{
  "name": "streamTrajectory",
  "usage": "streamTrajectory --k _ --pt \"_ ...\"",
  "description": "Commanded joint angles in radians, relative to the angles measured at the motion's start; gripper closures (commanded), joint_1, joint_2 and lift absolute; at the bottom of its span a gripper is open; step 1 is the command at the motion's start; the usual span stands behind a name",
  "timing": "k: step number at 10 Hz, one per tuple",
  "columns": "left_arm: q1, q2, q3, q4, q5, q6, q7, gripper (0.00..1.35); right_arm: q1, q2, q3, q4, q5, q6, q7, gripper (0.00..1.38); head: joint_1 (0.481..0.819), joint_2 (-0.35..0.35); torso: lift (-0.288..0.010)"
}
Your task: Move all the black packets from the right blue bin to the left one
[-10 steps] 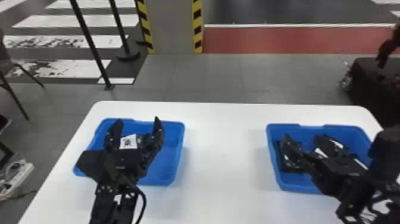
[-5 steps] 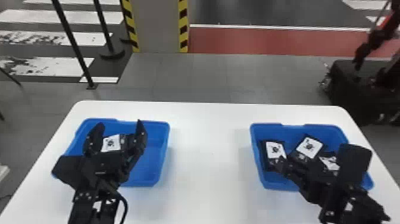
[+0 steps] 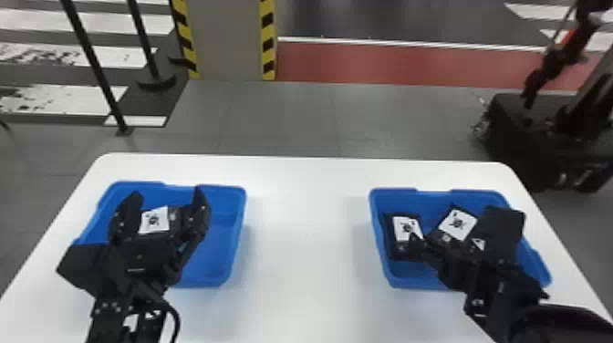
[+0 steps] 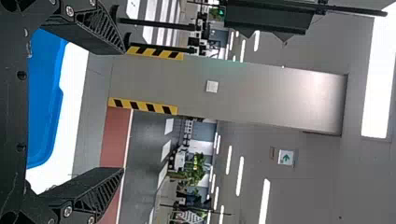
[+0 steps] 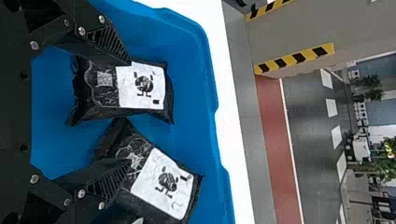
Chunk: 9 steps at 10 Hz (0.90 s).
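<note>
Head view, left pincer (image 3: 166, 194) wide over left bin (image 3: 233, 237), right pincer (image 3: 443, 242) wide over black packets (image 3: 400, 252), white figure-printed labels (image 3: 457, 224)

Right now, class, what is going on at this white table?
A two-armed robot is sorting black packets with white labels. Its open right end effector is low over several in the right blue bin, apparently gripping none yet. Its open left end effector hovers over the left blue bin, where one packet lies.
</note>
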Motion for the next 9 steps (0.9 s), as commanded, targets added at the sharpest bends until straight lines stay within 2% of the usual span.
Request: streamTrajectory --k 1,3,5,9 --pt "-0.004 0.0 -0.001 0.0 -0.001 -0.005 -0.001 0.14 -0.05 -0.001 0.002 0.059 0.023 0.0 0.016 0.32 0.695 -0.031 -0.11" --pt "-0.006 0.0 0.0 0.0 -0.001 -0.005 -0.001 0.14 -0.072 -0.001 0.012 0.096 0.025 0.012 0.026 0.32 0.695 -0.033 -0.11" --pt "-0.009 0.0 -0.003 0.0 -0.001 -0.005 -0.001 0.14 -0.114 -0.001 0.022 0.167 0.043 0.022 0.074 0.32 0.695 -0.023 -0.11" --pt "-0.011 0.0 -0.004 0.0 0.001 0.0 -0.007 0.14 -0.097 0.011 0.042 0.148 0.038 0.052 0.089 0.34 0.695 -0.01 -0.11"
